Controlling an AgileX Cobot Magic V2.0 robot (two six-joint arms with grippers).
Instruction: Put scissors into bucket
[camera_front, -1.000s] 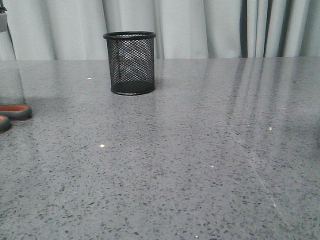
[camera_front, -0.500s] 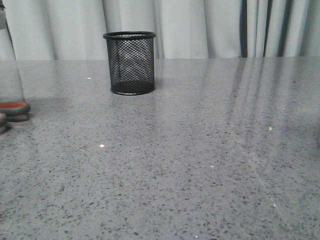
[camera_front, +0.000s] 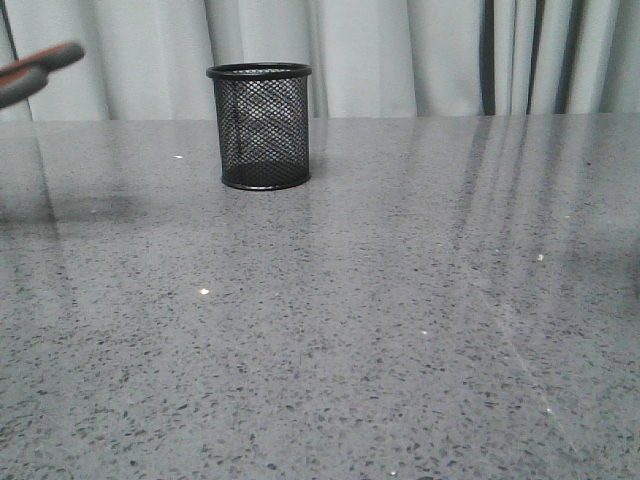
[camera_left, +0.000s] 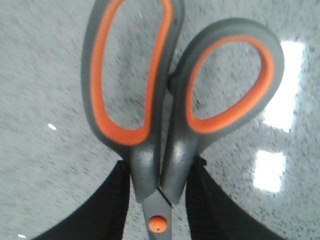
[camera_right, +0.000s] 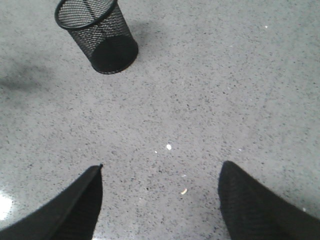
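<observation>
The scissors (camera_left: 165, 165) have grey handle loops lined in orange and an orange pivot dot. My left gripper (camera_left: 159, 172) is shut on them just above the pivot, holding them off the table. In the front view only the handle tips (camera_front: 35, 68) show, blurred, at the far left edge, about level with the bucket's rim. The bucket (camera_front: 260, 126), a black wire-mesh cup, stands upright at the back left of the table, right of the scissors. It also shows in the right wrist view (camera_right: 97, 35). My right gripper (camera_right: 160, 172) is open and empty above bare table.
The grey speckled table (camera_front: 400, 300) stretches across the front view. Pale curtains (camera_front: 400, 55) hang behind its far edge. Bright light reflections (camera_left: 280, 100) lie on the table under the scissors.
The scissors' handles have risen from low on the table at the left edge to about the height of the bucket's rim. The bucket has not moved.
</observation>
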